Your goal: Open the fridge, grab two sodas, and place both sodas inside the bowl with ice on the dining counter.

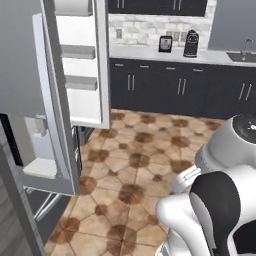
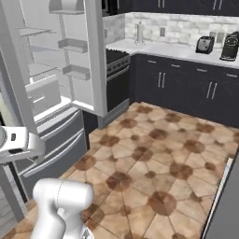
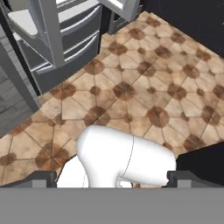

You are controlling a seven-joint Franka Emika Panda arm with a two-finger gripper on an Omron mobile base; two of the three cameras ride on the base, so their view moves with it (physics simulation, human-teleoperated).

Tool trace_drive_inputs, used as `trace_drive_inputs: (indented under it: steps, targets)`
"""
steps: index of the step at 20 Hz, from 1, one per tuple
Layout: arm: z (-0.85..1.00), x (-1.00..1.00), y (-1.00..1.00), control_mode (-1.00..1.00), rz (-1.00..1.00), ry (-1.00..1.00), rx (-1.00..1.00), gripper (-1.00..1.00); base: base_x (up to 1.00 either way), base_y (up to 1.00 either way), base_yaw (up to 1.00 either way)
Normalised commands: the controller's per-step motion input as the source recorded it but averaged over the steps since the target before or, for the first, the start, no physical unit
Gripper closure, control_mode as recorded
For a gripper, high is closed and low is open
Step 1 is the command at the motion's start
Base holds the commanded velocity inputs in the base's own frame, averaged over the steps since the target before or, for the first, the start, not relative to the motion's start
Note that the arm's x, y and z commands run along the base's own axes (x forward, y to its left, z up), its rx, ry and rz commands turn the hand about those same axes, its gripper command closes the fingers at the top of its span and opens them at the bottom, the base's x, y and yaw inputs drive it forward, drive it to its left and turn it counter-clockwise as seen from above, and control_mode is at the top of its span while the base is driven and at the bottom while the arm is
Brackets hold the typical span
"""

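The fridge (image 1: 82,75) stands at the left with both upper doors swung open, its white shelves and door bins bare where I can see them. Its white interior (image 2: 46,60) sits above the grey lower drawers (image 2: 60,140). In the hand view the gripper (image 3: 113,178) is open, fingertips (image 3: 43,177) far apart with nothing between them. It points down at the tiled floor a short way in front of the fridge drawers (image 3: 70,35). The sodas, the bowl with ice and the dining counter are out of view.
Dark cabinets under a white worktop run along the back wall, carrying a toaster (image 1: 165,43), a coffee machine (image 1: 191,43) and a sink (image 1: 242,56). A stove (image 2: 116,70) stands beside the fridge. The open right door (image 2: 95,56) juts over brown tiled floor (image 2: 154,154). A grey slab edge (image 2: 224,200) runs along the right.
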Motion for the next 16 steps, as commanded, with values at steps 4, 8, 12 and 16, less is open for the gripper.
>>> trace_drive_inputs:
  steps: [4,8,12,16]
  targets:
    - [0.0,0.0,0.0,1.0,0.0,0.0,0.0,-1.0,0.27,-0.54,0.4]
    - [0.0,0.0,0.0,1.0,0.0,0.0,0.0,-1.0,0.28,-0.55,0.39]
    - [0.0,0.0,0.0,1.0,0.0,0.0,0.0,-1.0,0.34,-0.56,0.38]
    - [0.0,0.0,0.0,1.0,0.0,0.0,0.0,-1.0,0.41,-0.6,0.35]
